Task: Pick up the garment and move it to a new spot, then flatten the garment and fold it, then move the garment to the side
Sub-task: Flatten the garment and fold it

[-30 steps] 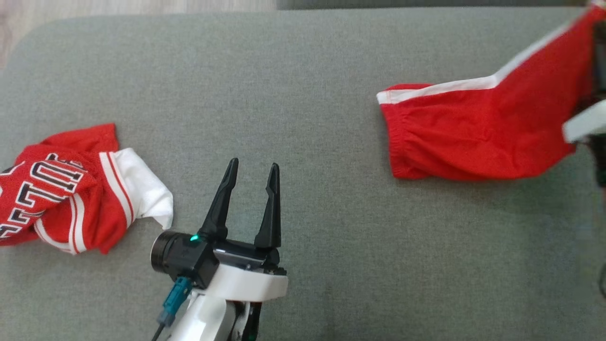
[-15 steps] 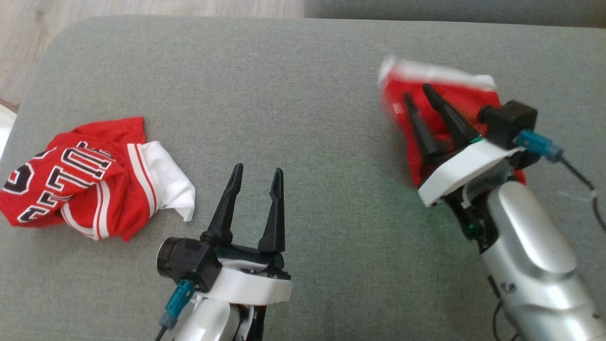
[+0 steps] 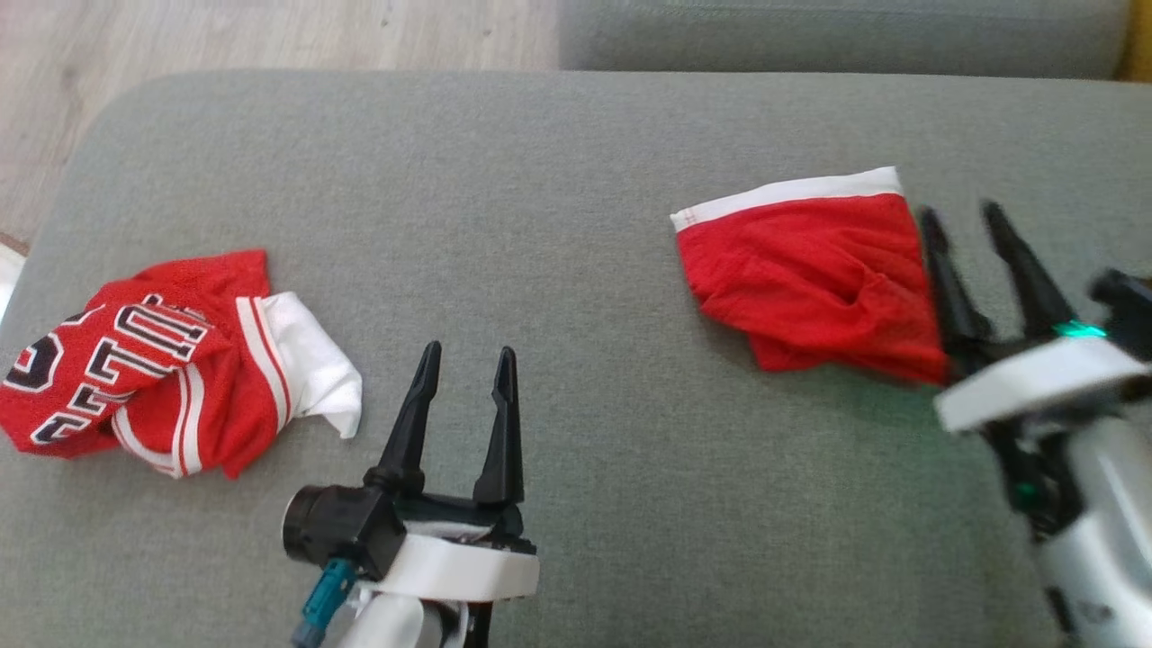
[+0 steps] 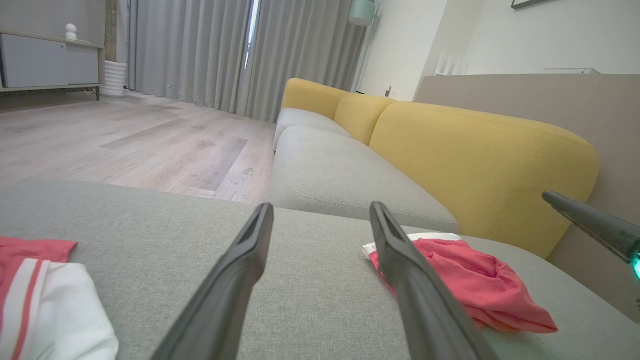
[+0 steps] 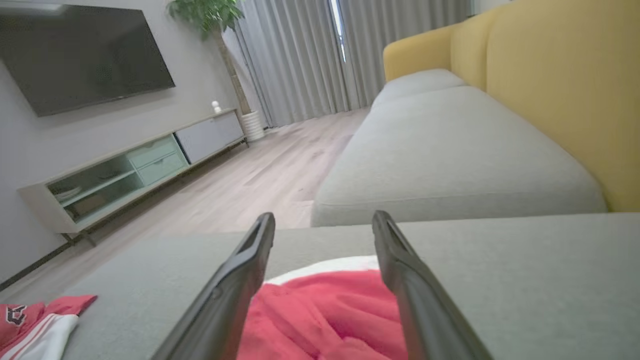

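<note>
One pair of red shorts (image 3: 810,270) (thin, rumpled fabric with a white side stripe) lies loosely bunched on the right of the grey woven seat cushion (image 3: 558,180). The right gripper (image 3: 959,214) is at its right edge, both fingers spread wide and holding nothing. The left gripper (image 3: 469,351) is likewise wide and empty. One crumpled, lettered red-and-white jersey (image 3: 162,360) lies far left.

head view down on cushion (image 3: 558,225), wrist views low, sharing red shorts (image 3: 810,270)
</note>
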`<state>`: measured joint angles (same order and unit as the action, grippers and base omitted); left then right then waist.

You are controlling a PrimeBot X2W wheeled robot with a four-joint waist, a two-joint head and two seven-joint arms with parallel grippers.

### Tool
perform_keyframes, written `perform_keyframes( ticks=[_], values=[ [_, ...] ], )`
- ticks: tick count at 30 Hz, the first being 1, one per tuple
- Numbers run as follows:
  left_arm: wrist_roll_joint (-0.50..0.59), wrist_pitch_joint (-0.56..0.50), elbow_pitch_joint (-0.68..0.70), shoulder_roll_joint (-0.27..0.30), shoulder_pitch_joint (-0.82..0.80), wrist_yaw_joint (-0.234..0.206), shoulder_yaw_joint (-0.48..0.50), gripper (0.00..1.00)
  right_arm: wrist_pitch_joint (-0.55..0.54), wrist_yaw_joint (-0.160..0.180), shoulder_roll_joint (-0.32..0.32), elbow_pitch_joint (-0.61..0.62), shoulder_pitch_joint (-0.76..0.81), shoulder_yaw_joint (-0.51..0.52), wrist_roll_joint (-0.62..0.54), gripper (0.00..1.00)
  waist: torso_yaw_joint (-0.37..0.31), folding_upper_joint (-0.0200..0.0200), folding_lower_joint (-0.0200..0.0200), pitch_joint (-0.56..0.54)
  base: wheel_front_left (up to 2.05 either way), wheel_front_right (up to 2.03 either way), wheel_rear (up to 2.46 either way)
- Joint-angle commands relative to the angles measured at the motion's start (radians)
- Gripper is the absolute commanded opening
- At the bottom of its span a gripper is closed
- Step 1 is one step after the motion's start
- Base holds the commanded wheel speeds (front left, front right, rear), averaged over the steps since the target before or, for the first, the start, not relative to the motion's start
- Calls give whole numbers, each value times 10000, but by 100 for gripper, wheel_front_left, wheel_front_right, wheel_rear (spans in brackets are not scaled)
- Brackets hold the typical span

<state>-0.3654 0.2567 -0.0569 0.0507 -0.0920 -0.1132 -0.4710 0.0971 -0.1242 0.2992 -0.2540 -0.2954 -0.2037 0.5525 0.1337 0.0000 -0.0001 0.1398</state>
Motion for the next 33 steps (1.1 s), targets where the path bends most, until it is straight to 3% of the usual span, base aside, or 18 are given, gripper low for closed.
perform_keyframes(
  ticks=[1,3,4,5,6,11,12,17,25,33],
  values=[
    [156,51,390,-5,-196,36,408,100,-75,-65,331,382,-18,42,207,100,-47,0,1,-49,0,0,0],
    [201,51,416,-5,-149,70,433,100,-303,-65,629,403,216,191,652,100,-45,0,1,-76,0,0,0],
    [218,51,428,-5,-129,83,436,100,-494,-65,774,437,314,185,955,82,-35,0,1,-82,0,0,0],
    [227,51,444,-5,-109,90,437,100,-734,-65,893,475,378,179,1343,27,-25,0,1,-77,0,0,0],
    [225,51,467,-5,-98,94,432,100,-1044,-65,1013,518,403,146,1804,0,-7,0,1,-49,0,0,0],
    [200,51,565,-5,-263,138,220,100,-3160,-65,1667,523,-139,138,4548,0,262,0,1,338,0,0,0],
    [200,51,565,-5,-263,138,220,100,-3160,-65,1667,523,-139,138,4548,0,262,0,1,338,0,0,0],
    [39,51,532,-5,-587,193,-211,100,-5506,-65,2282,110,-1016,265,6715,0,756,0,1,818,0,0,0],
    [-297,51,531,-5,-921,101,-623,100,-7792,-65,3124,-682,-1509,-217,7260,0,1281,0,1,1265,0,0,0],
    [-323,51,635,-5,-1062,9,-494,100,-9268,-65,3235,402,-589,-826,7915,0,1150,0,1,1335,0,0,0]
  ],
)
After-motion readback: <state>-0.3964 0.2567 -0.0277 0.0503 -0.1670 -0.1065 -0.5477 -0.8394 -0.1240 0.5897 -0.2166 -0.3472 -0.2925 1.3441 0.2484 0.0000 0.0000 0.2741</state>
